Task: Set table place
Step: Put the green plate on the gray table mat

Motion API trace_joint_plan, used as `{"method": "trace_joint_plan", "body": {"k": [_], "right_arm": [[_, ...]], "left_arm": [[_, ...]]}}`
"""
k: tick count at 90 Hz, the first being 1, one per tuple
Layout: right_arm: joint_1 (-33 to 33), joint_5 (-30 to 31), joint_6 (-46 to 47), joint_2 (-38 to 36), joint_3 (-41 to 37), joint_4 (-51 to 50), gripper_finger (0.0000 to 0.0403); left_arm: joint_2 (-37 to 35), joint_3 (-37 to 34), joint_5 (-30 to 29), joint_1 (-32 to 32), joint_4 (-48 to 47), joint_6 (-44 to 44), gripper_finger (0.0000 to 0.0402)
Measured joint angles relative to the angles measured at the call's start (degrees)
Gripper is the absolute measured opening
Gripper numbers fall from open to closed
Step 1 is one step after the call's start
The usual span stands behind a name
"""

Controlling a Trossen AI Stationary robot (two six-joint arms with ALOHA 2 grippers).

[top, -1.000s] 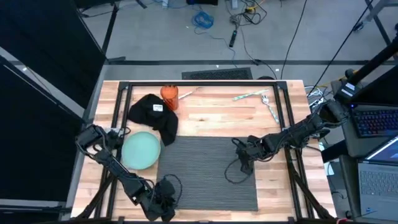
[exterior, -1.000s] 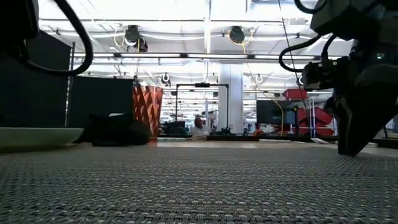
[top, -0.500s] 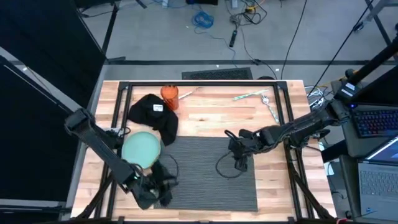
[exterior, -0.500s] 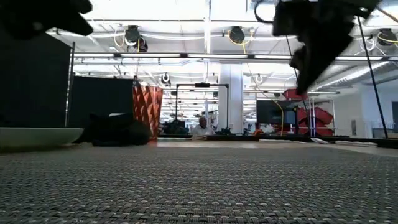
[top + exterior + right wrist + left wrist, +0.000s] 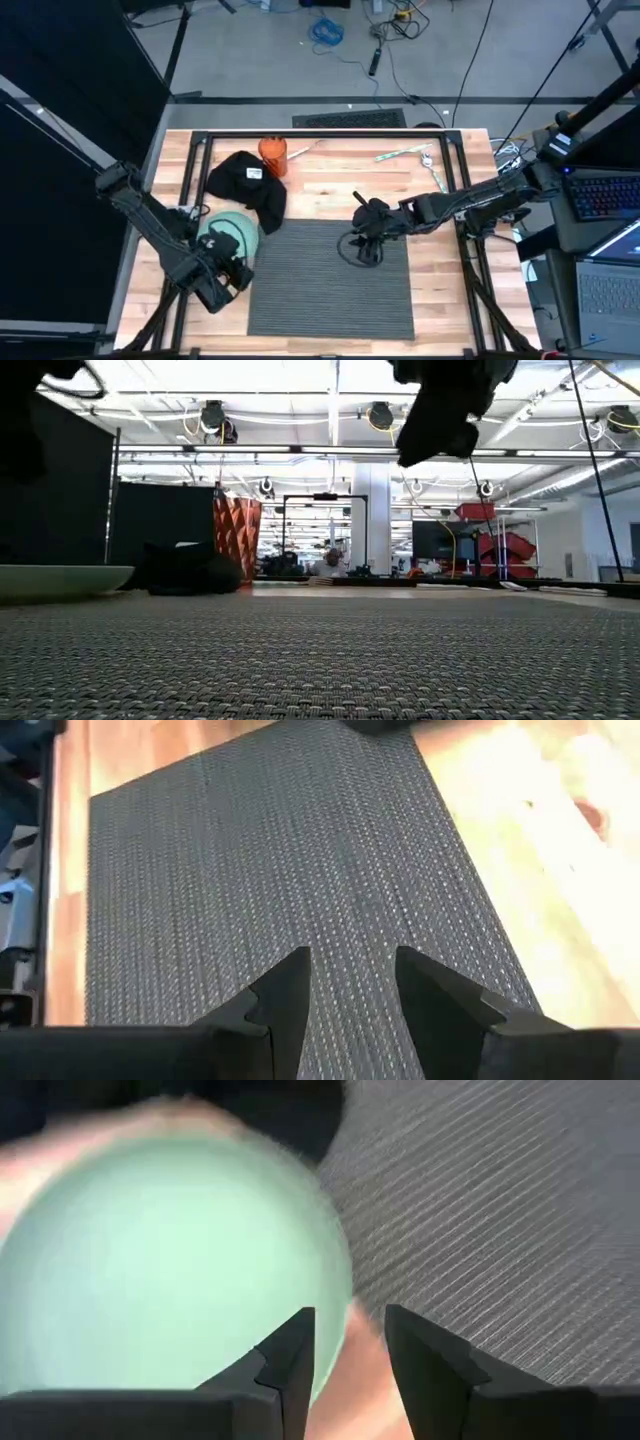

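Dark grey ribbed placemat (image 5: 330, 278) lies flat on the wooden table (image 5: 440, 200), centre-near, long edges running left-right; pale teal plate (image 5: 222, 232) sits on bare wood touching the mat's left edge, w/ a black folded napkin (image 5: 247, 184) just beyond it at the far left, a white tag on top; orange cup (image 5: 273, 153) touches the napkin's far-right side; a pale utensil (image 5: 405, 152) and a metal one (image 5: 437, 177) lie on the wood at the far right, well apart from the mat. Left gripper (image 5: 232, 272) hovers over the plate's near-right rim, beside the mat's left edge; in its wrist view the fingers (image 5: 290, 1365) stand a little apart w/ nothing between them, plate (image 5: 170, 1270) ahead and mat (image 5: 480, 1230) alongside. Right gripper (image 5: 365, 225) is over the mat's far-right part, arm reaching in from the table's right side; wrist view shows its fingers (image 5: 285, 995) apart, empty, above ribbed mat (image 5: 270, 880) w/ bare wood (image 5: 520, 850) beside it. Low view: mat weave (image 5: 320, 660) fills the foreground, plate rim (image 5: 60, 578) at left, napkin (image 5: 185, 572) and cup (image 5: 236, 540) behind it, right gripper (image 5: 445, 410) hanging high above the mat.
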Motion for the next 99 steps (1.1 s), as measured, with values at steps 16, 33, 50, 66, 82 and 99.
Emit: {"method": "trace_joint_plan", "body": {"k": [16, 33, 50, 66, 82, 99], "right_arm": [[-3.13, -1.77, -7.91, 3.26, 0.0, 0.19, 0.0134], [-6.5, -7.14, -17.59, 3.88, 0.04, 1.24, 0.0134], [-7.8, -12.3, -23.52, 3.86, 0.04, 0.67, 0.0134], [-7.9, -12.34, -27.01, 3.84, 0.04, 0.16, 0.0134], [-8.38, -12.34, -27.9, 3.84, 0.04, -0.01, 0.0134], [-10.13, -12.43, -23.96, 3.84, 0.04, 1.56, 0.0134]], "left_arm": [[0.14, 0.0, 6.8, -3.4, -1.04, -15.33, 0.0111], [2.4, 0.02, 12.04, -0.19, -1.01, -17.22, 0.0111], [4.58, 0.0, 15.59, 3.09, -2.04, -17.28, 0.0111], [4.86, 0.0, 17.21, 4.22, -6.98, -16.94, 0.0111], [4.82, -0.13, 19.24, 5.45, -15.61, -16.81, 0.0111], [4.79, -5.11, 24.98, 7.37, -18.2, -16.55, 0.0111]]}}
